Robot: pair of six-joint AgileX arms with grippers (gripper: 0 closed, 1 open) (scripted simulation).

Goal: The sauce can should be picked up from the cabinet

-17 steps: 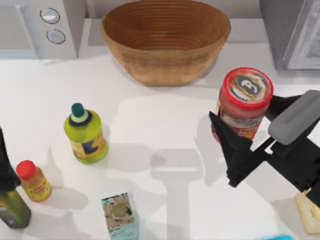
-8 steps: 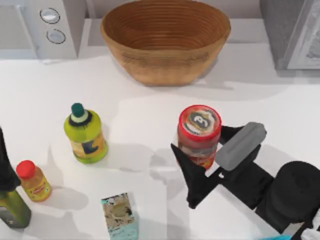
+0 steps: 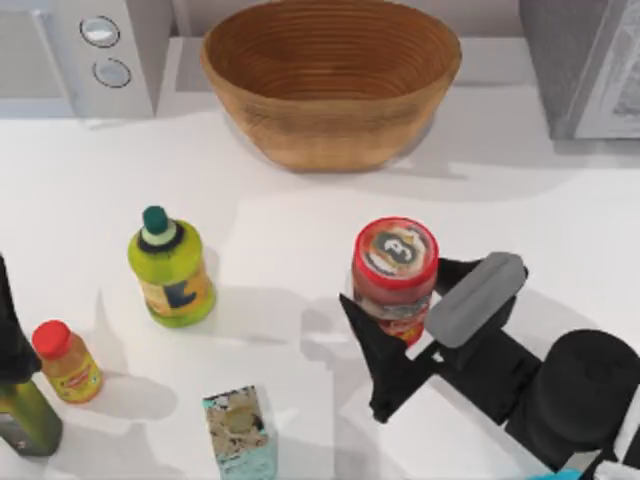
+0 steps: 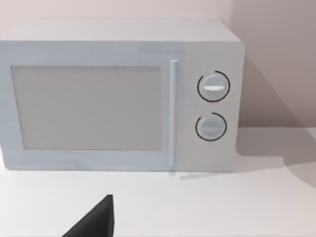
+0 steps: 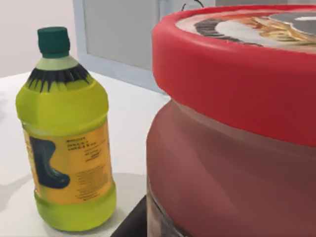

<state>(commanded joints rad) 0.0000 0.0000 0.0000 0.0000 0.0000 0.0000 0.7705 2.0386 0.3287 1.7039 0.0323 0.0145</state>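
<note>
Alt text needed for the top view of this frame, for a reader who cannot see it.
The right hand grips the red sauce can over the white table, in front of a wicker basket. A yellow-green bottle stands at left; the cabinet is at the back right.

The short red cylindrical sauce can (image 3: 394, 275) is held above the mid-worktop between the right end effector's (image 3: 415, 315) fingers, in front of the round woven basket (image 3: 331, 75), with the yellow-green bottle with dark green cap (image 3: 171, 267) standing to its left.
</note>
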